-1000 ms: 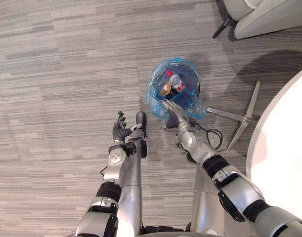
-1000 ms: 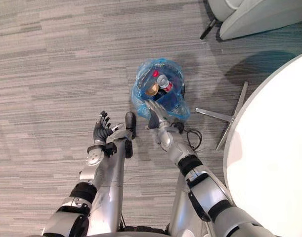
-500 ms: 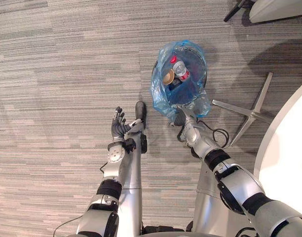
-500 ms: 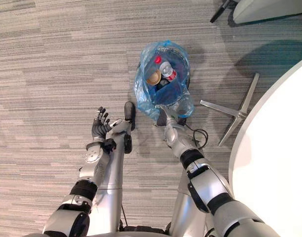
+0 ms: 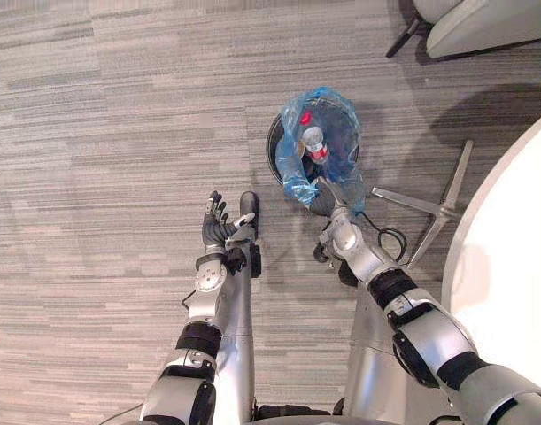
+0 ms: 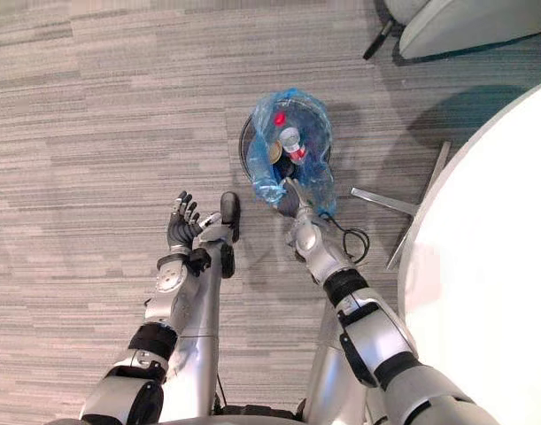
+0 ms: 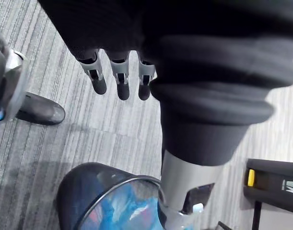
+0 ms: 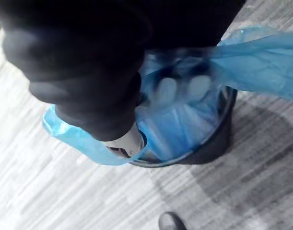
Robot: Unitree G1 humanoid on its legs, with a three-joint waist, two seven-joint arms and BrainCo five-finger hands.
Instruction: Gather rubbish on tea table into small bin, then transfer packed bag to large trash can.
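The blue bag (image 5: 330,159) has drawn in since half a second ago. Then it lay spread wide over the small bin (image 5: 272,156), hanging toward the robot. Now it is bunched narrower, and the bin's black rim shows bare on its left side. The right hand (image 5: 325,202) has stayed at the near edge of the bag, where the plastic is gathered against it. In the right wrist view the plastic wraps round the one silver finger (image 8: 126,142) that shows. The others are buried in the bag, so I cannot tell whether the hand is pinching it.

The rubbish is in the bag, which sits in the bin. A bottle (image 5: 314,142) with a red label lies near the middle, and something red (image 5: 304,118) lies beyond it. The gold-coloured piece seen earlier is now mostly covered by a fold.

The left hand (image 5: 219,230) hangs over the carpet (image 5: 93,177) as before, well apart from the bin, palm inward and fingers (image 7: 120,81) straight and slightly spread, holding nothing. The white table (image 5: 518,266) curves in at the right.
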